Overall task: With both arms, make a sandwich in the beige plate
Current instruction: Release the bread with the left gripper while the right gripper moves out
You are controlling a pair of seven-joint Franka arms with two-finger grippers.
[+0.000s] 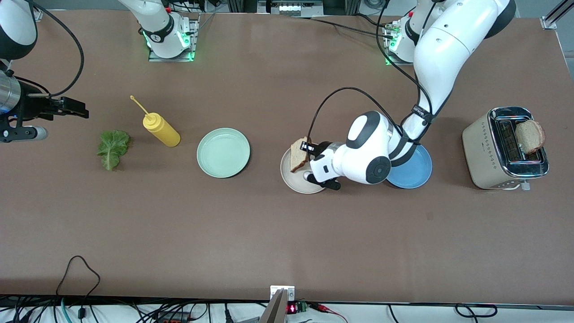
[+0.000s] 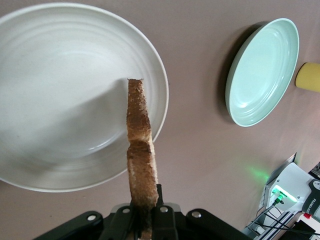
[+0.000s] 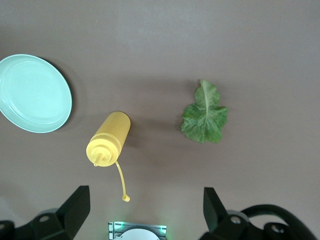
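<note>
My left gripper point(image 1: 308, 149) is shut on a brown-crusted bread slice point(image 1: 297, 154) and holds it on edge, tilted, over the beige plate point(image 1: 298, 184). In the left wrist view the slice point(image 2: 140, 160) stands edge-on between the shut fingers of the left gripper point(image 2: 148, 220), over the rim of the empty beige plate point(image 2: 60, 100). A second bread slice point(image 1: 530, 136) sticks out of the toaster point(image 1: 486, 152). A green lettuce leaf point(image 1: 112, 148) lies flat on the table; it also shows in the right wrist view point(image 3: 204, 116). My right gripper point(image 1: 81, 110) is open and empty, up in the air at the right arm's end of the table point(image 3: 145, 210).
A yellow squeeze bottle point(image 1: 160, 129) lies beside the lettuce point(image 3: 109, 137). A mint-green plate point(image 1: 223, 152) sits between the bottle and the beige plate point(image 2: 262, 72) point(image 3: 32, 92). A blue plate point(image 1: 415, 172) lies partly under the left arm, beside the toaster.
</note>
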